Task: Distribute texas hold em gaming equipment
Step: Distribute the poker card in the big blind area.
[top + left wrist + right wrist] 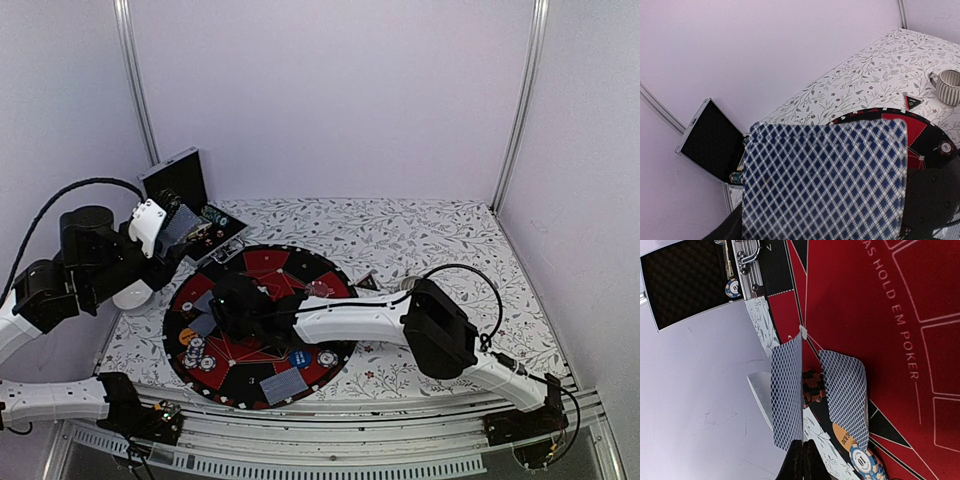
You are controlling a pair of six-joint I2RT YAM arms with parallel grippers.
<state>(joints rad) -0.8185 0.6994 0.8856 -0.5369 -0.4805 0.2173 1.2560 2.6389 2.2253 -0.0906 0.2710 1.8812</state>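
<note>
a blue-diamond-backed playing card (825, 180) is being held up by the left gripper (183, 230), and the right gripper (802, 462) is being held low over the round poker mat (300, 270).

the playing card is being gripped with the jaws part-way apart around it. its back is being shown to the wrist camera, above the mat's far-left edge and near the open black case (710, 140). a ribbed cup (949, 86) is sitting on the flowered table cover (420, 225) beyond the mat. the right gripper's fingers are being pressed fully together. a nearer card (787, 395) and a second card (845, 395) are lying just ahead of them at the mat's rim. whether the nearer card's corner is being pinched cannot be told. a striped-edge chip (861, 460) and an orange disc (844, 437) are lying beside these cards. a blue disc (299, 359) is resting on the mat's near side.
</note>
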